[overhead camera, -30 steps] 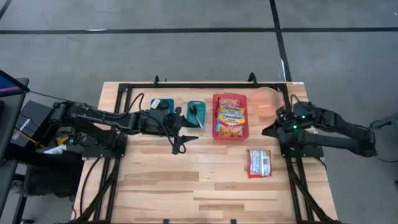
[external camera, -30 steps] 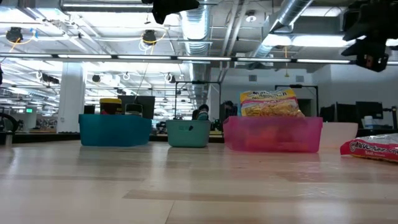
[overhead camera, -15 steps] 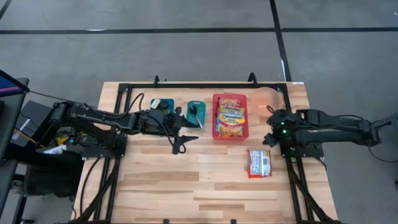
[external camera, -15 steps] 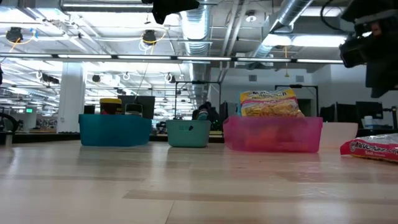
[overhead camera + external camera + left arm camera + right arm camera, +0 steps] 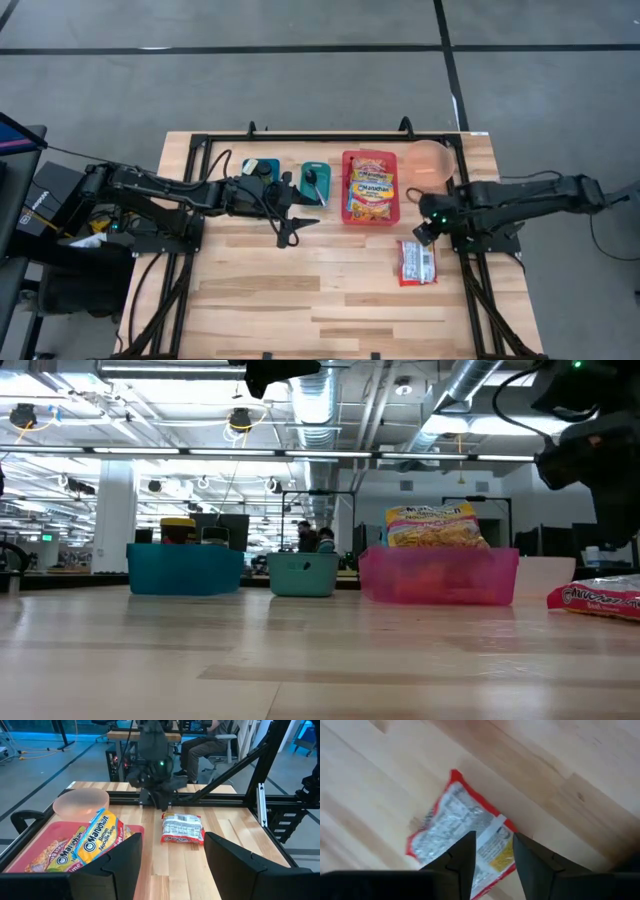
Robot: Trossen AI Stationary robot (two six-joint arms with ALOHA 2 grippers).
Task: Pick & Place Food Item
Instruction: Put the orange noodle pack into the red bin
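Note:
A red-and-silver noodle packet lies flat on the wooden table near its right edge, also seen in the right wrist view. My right gripper hangs just above the packet's far end, pointing steeply down. Its fingers are open a little with nothing between them. My left gripper waits open at mid-table, raised, beside the teal bins. A pink bin holds yellow noodle packets.
A pink bowl stands just right of the pink bin. Two teal bins sit left of it, under the left arm. A black frame rail runs along the right edge. Bare wood fills the near half.
My right gripper has swung from beside the pink bowl toward the table's near edge and sunk. It has tipped from slanting down to pointing steeply down over the noodle packet. The packet has stayed where it was.

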